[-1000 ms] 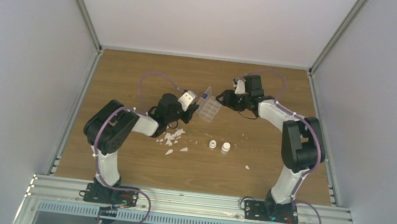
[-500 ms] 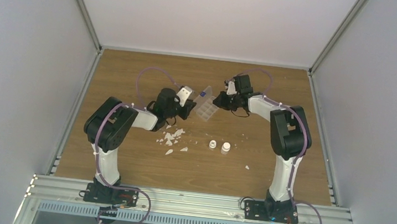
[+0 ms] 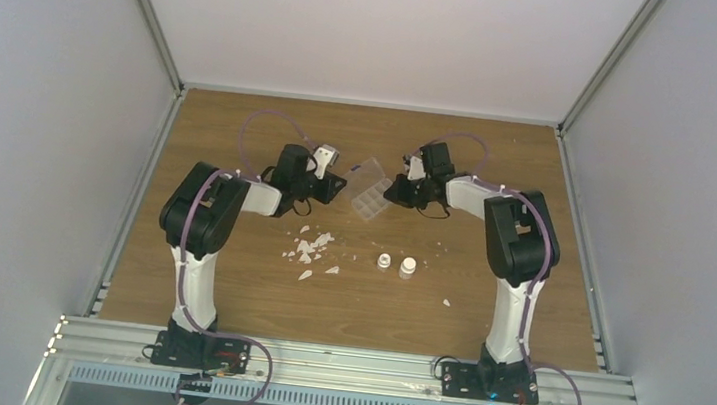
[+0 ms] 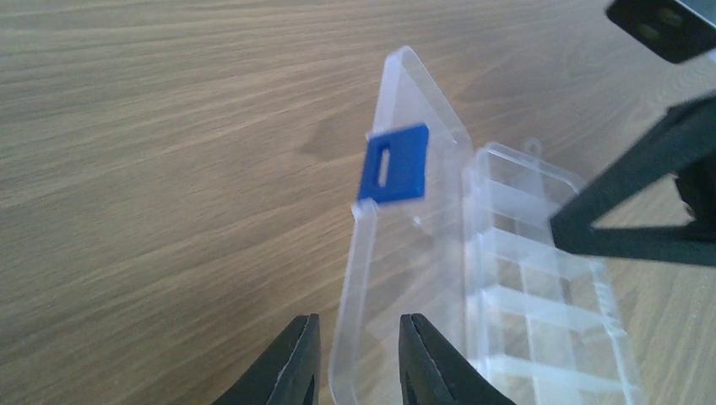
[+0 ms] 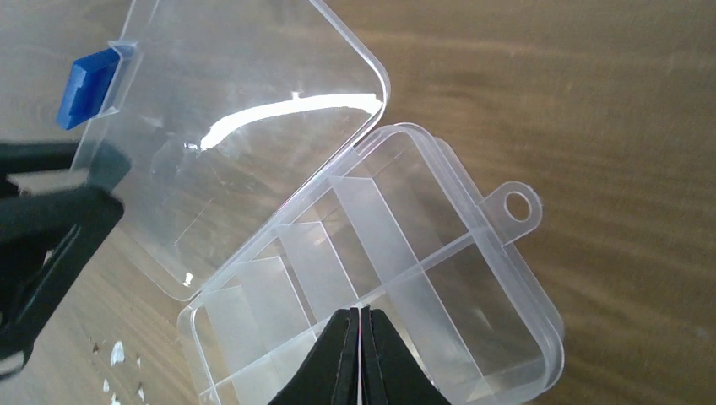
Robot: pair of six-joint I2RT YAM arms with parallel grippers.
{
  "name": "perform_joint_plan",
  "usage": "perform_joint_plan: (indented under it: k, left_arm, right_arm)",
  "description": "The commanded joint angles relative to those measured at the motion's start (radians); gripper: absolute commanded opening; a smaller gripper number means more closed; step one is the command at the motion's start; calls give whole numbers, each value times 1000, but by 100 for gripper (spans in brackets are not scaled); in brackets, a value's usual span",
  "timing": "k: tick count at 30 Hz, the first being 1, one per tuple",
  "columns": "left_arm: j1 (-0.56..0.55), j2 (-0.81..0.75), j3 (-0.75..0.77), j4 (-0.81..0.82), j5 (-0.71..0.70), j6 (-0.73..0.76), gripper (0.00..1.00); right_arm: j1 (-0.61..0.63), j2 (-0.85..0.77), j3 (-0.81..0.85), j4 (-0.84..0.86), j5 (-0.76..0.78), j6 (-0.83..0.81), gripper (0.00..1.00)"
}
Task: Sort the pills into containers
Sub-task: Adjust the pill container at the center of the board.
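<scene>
The clear organiser box (image 3: 370,196) lies open on the wood, its compartments (image 5: 507,253) empty. Its lid (image 5: 236,152) with a blue latch (image 4: 394,163) leans up on the left. My left gripper (image 4: 359,325) is open, and the lid's edge (image 4: 397,278) stands between the fingers with gaps on both sides. My right gripper (image 5: 360,310) is shut on the box's middle divider. In the top view the left gripper (image 3: 336,182) and right gripper (image 3: 394,188) flank the box. No pills show in any view.
White flakes (image 3: 309,248) lie scattered in front of the left arm, with stray ones at the right (image 3: 447,302). Two small white vials (image 3: 385,261) (image 3: 408,267) stand at mid-table. Metal rails and grey walls border the wood.
The right gripper has closed from wide open onto the box's divider. The left gripper has opened wider and moved back and left. The box has shifted slightly left.
</scene>
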Motion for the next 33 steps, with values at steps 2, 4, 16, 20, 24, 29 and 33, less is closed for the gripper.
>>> perform_joint_plan:
  k: [2,4,16,20,24,29,33]
  left_arm:
    - [5,53,76,-84,26,-20,64]
    - [5,65,91,-101,28,-16,65]
    - [-46,107,185,-179,12,46,65]
    - [-54,118,223,-182,7,54,66]
    - [-54,96,228,-168,2,64,67]
    - [-53,5,203,-135,35,78,76]
    - [-54,-84,173,-110,37,87,98]
  right_arm:
    - [34,-42,-58,-142,-29,-31,16]
    - [43,-67,-70,-160,-39,-27,16]
    - [80,-160,-160,-131,-175,61,29]
    - [83,-190,-149,-130,-144,65,35]
    - [89,-236,-131,-152,-68,47,57]
    - [90,-337,-89,-168,4,18,80]
    - [89,-422,-93,-142,11,-36,98]
